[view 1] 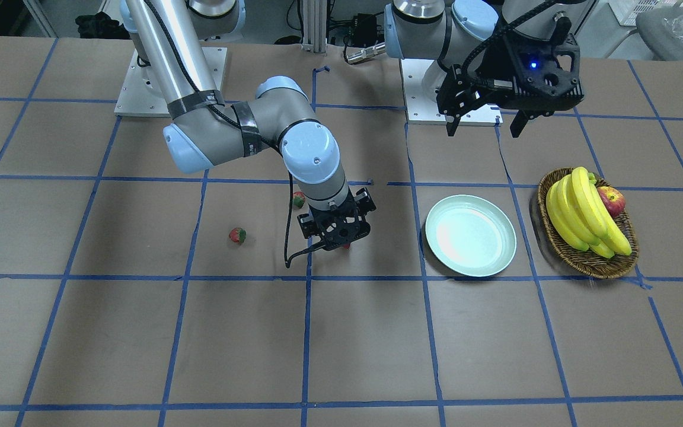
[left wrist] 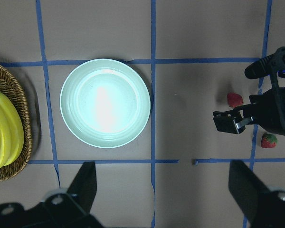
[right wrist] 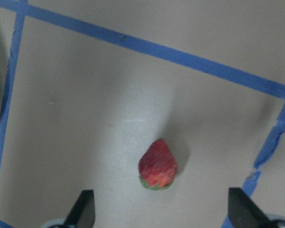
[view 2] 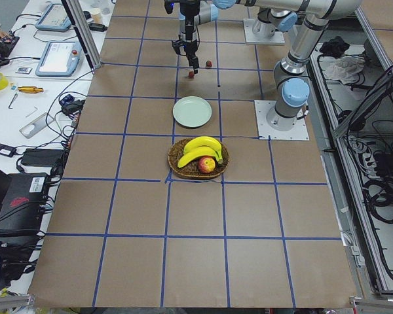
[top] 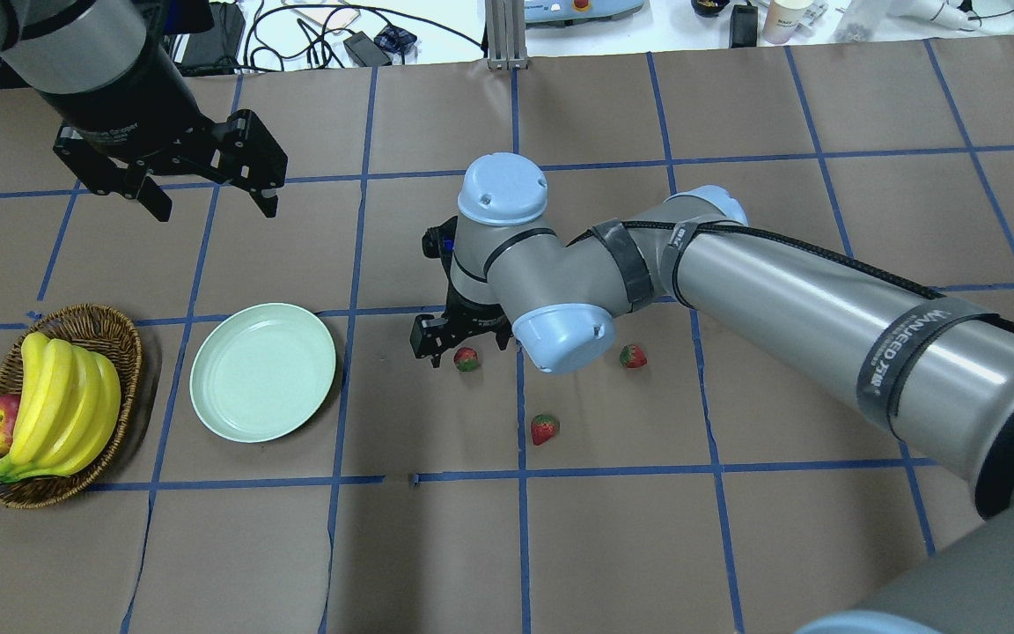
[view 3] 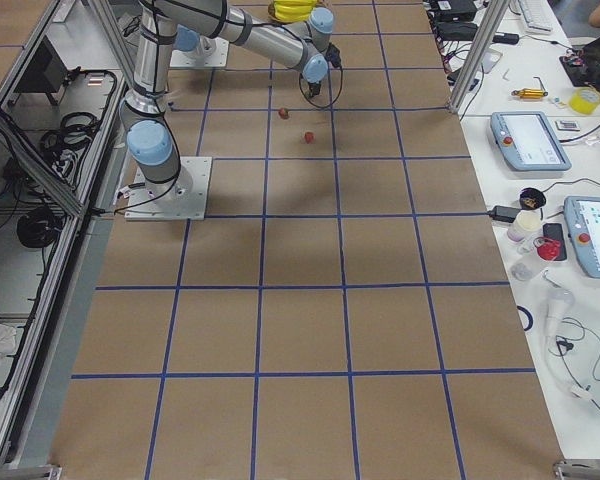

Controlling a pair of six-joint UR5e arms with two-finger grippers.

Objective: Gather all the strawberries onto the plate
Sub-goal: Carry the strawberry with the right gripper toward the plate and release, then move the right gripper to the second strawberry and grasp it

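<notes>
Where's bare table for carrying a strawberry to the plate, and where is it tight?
Bare: the plate inside, the strip between plate and right pincer, and the rows of squares on the operators' side of both. Tight: around that pincer, where the three strawberries lie close together, and the plate's other side, by the basket.

White lettering, perhaps "WANJEED", on the black strap (top: 912,354) around the right arm (top: 789,299)
</notes>
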